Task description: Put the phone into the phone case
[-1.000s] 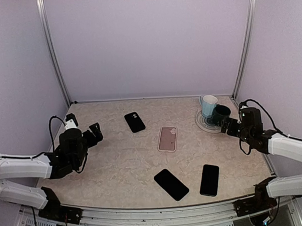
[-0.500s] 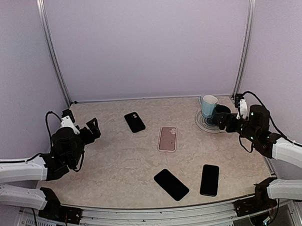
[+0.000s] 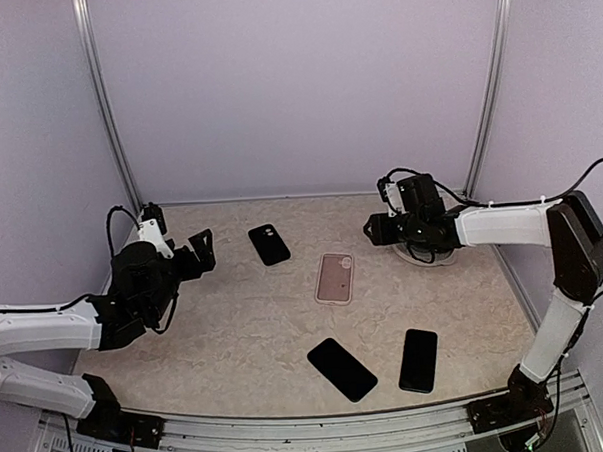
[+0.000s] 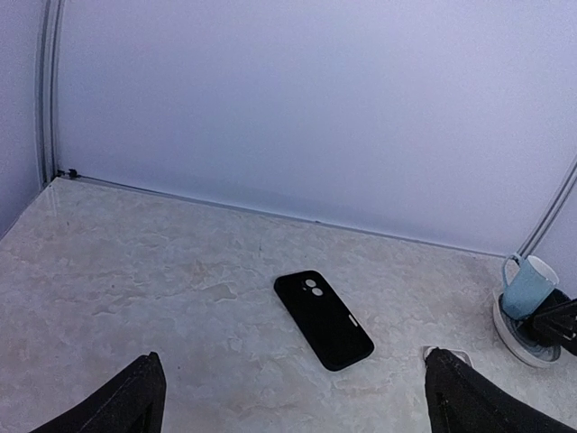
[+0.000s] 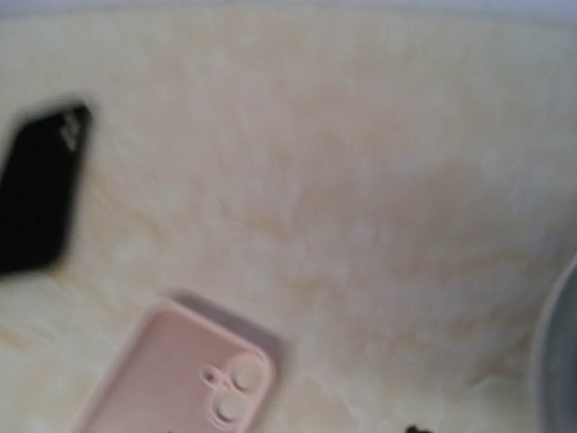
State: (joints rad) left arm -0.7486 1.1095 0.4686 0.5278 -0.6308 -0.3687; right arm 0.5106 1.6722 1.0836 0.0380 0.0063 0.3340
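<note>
A pink phone case [image 3: 335,278] lies camera holes up at mid-table; it also shows blurred in the right wrist view [image 5: 180,379]. A black phone case [image 3: 269,243] lies behind it, clear in the left wrist view [image 4: 323,318]. Two black phones lie near the front: one [image 3: 342,368] and another [image 3: 418,360]. My left gripper [image 3: 198,253] is open and empty, held above the table at the left, pointing toward the black case; its fingers [image 4: 135,401] frame that view. My right gripper [image 3: 377,228] hovers right of the pink case; its fingers do not show in its wrist view.
A light blue mug [image 4: 526,287] stands on a saucer [image 4: 518,336] at the back right, mostly hidden behind my right arm in the top view. Metal frame posts [image 3: 491,88] and lilac walls close in the table at the back and sides.
My right arm has swung left from the right edge, past the mug, toward the pink case. My left gripper has moved a little forward and to the right.
</note>
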